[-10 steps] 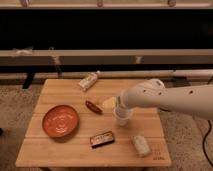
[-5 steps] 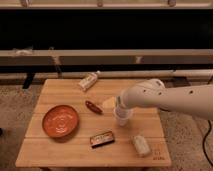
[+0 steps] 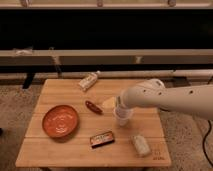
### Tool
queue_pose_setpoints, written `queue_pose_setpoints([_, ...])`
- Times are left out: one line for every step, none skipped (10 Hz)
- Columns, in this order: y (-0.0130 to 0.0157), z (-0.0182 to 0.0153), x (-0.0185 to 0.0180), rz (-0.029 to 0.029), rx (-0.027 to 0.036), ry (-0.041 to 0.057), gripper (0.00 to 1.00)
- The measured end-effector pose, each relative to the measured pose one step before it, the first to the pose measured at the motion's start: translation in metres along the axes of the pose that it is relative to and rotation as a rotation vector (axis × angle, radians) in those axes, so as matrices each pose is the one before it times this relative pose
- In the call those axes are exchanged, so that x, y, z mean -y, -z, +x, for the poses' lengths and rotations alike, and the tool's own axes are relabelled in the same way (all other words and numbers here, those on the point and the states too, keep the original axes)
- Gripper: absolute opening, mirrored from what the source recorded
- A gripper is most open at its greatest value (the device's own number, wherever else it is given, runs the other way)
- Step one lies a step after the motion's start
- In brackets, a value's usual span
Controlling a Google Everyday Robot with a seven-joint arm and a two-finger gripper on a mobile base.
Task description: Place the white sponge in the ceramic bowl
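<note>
Camera view: gripper (image 3: pixel 123 116) sits near clear plastic cup, grip state untellable.

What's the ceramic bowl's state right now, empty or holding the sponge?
Empty: the ceramic bowl shows only its bare orange inside. The white sponge lies on the table at the front right, apart from the bowl.

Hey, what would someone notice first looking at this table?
The big white arm extends in from the right, with its gripper high over the middle of the wooden table, near the clear plastic cup. Next comes the orange bowl on the table's left side.
</note>
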Motion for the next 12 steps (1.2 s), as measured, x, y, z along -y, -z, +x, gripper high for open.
queue_pose_setpoints([-0.00001, 0.00000, -0.00004, -0.00006, -0.00002, -0.00002, 0.80])
queue_pose_setpoints([0.00010, 0.00014, 0.00030, 0.00026, 0.00002, -0.00035, 0.80])
queue_pose_setpoints([0.00042, 0.00083, 0.00106, 0.00129, -0.00180, 0.00093, 0.80])
queue_pose_setpoints([0.00082, 0.00889, 0.00276, -0.00003, -0.02103, 0.02516, 0.80])
queue_pose_setpoints([0.00177, 0.01196, 0.00340, -0.00330, -0.02223, 0.02544, 0.80])
queue_pose_setpoints([0.00223, 0.01212, 0.00540, 0.00097, -0.01756, 0.01629, 0.80])
queue_pose_setpoints([0.00364, 0.02555, 0.01156, 0.00632, -0.03295, 0.02199, 0.80])
queue_pose_setpoints([0.00064, 0.01679, 0.00830, 0.00928, -0.02045, 0.00566, 0.80])
queue_pose_setpoints([-0.00075, 0.01935, 0.00936, 0.01173, -0.02454, 0.00101, 0.80])
queue_pose_setpoints([-0.00226, 0.02174, 0.01094, 0.01787, -0.02871, -0.00248, 0.80])
queue_pose_setpoints([-0.00795, 0.01921, 0.00735, 0.01944, -0.03189, 0.00047, 0.80])
queue_pose_setpoints([-0.01422, 0.01588, -0.00025, 0.01354, -0.03865, 0.01286, 0.80])
